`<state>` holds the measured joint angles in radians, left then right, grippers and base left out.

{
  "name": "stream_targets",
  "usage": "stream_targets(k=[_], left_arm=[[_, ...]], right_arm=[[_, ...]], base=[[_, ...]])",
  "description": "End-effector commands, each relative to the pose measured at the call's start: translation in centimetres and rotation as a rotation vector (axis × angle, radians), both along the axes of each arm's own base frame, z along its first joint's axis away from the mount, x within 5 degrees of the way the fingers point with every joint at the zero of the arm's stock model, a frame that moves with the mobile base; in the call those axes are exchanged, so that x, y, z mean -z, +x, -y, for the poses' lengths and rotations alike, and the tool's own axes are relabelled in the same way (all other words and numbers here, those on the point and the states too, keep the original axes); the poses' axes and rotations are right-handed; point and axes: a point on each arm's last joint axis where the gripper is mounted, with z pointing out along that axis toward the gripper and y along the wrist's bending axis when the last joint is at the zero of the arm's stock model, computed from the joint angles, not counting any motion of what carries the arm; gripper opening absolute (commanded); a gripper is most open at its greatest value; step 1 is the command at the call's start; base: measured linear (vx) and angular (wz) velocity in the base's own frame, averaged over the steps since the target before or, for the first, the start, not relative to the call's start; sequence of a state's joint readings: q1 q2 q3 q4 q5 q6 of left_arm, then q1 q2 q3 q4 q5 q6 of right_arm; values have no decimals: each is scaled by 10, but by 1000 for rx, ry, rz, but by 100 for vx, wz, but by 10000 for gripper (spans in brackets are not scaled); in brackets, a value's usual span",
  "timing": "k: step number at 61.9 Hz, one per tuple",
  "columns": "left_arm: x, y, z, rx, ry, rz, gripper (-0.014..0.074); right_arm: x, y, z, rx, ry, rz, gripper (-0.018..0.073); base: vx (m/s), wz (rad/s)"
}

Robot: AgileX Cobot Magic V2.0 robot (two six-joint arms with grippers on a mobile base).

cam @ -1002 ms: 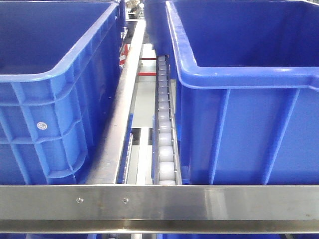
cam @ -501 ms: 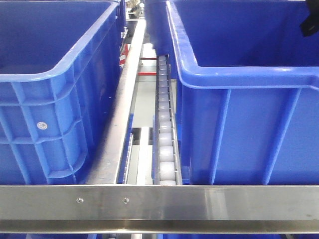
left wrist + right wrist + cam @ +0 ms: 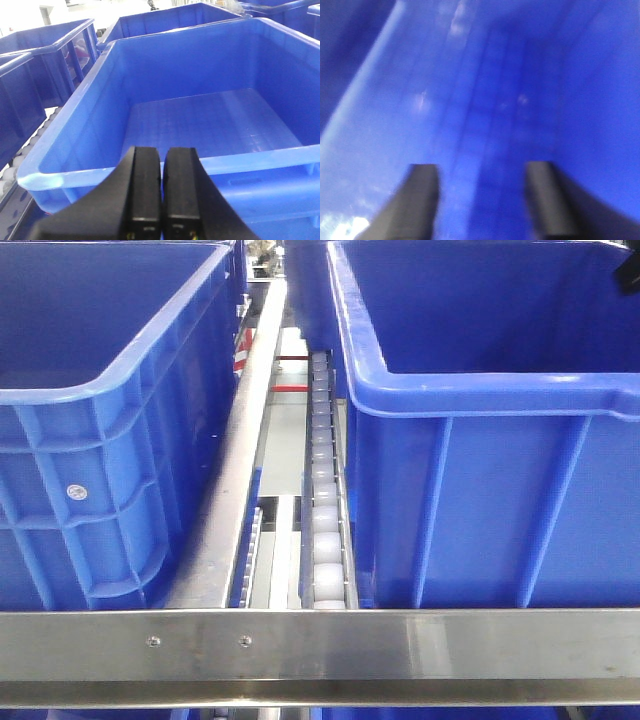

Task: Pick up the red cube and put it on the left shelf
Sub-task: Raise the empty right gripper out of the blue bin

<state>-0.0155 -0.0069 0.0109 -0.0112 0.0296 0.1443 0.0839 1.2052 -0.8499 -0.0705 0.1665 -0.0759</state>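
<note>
Comparing the front view with the two earlier captures, we note the whole rack has shifted slightly left in frame, so the base or camera has moved. The left shelf (image 3: 320, 645), its roller track (image 3: 322, 500), and the two blue crates (image 3: 480, 440) otherwise sit as they did. The dark shape at the upper right edge, present half a second ago, has moved up and nearly out of view.

Left wrist view: the left gripper (image 3: 161, 195) has its fingers pressed together, holding nothing, and hangs above the near rim of an empty crate (image 3: 200, 115).

Right wrist view: blurred. The right gripper (image 3: 482, 200) shows fingers spread, nothing between them, over blue plastic.

We cannot find the red cube in any view. We judge it either released already or not yet picked.
</note>
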Motion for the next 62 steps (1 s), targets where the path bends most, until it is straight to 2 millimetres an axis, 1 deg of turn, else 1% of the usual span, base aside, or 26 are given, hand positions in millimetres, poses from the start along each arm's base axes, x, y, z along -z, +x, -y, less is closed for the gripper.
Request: stream_targets(k=[1, 5, 6, 9, 14, 20, 27, 32, 62], left_arm=[[-1, 0, 0, 4, -5, 69, 106], [-1, 0, 0, 4, -5, 69, 106], [-1, 0, 0, 4, -5, 69, 106], [-1, 0, 0, 4, -5, 69, 106], [-1, 0, 0, 4, -5, 69, 106], [-1, 0, 0, 4, -5, 69, 106], [-1, 0, 0, 4, -5, 69, 106], [-1, 0, 0, 4, -5, 69, 106], [-1, 0, 0, 4, -5, 69, 106]], right_arm=[[-33, -18, 1, -12, 2, 190, 190], [-37, -32, 2, -12, 4, 223, 49], [-36, -36, 2, -12, 4, 224, 36], [-37, -46, 4, -10, 6, 248, 70], [-38, -62, 5, -11, 10, 289, 57], [-34, -80, 6, -13, 13, 331, 55], [-32, -92, 7, -13, 15, 349, 55], [-31, -95, 7, -12, 14, 343, 55], [-30, -95, 7, -12, 13, 336, 55]], base=[[0, 0], [0, 0], [0, 0], [0, 0], [0, 0], [0, 0], [-1, -7], [-1, -5], [0, 3]])
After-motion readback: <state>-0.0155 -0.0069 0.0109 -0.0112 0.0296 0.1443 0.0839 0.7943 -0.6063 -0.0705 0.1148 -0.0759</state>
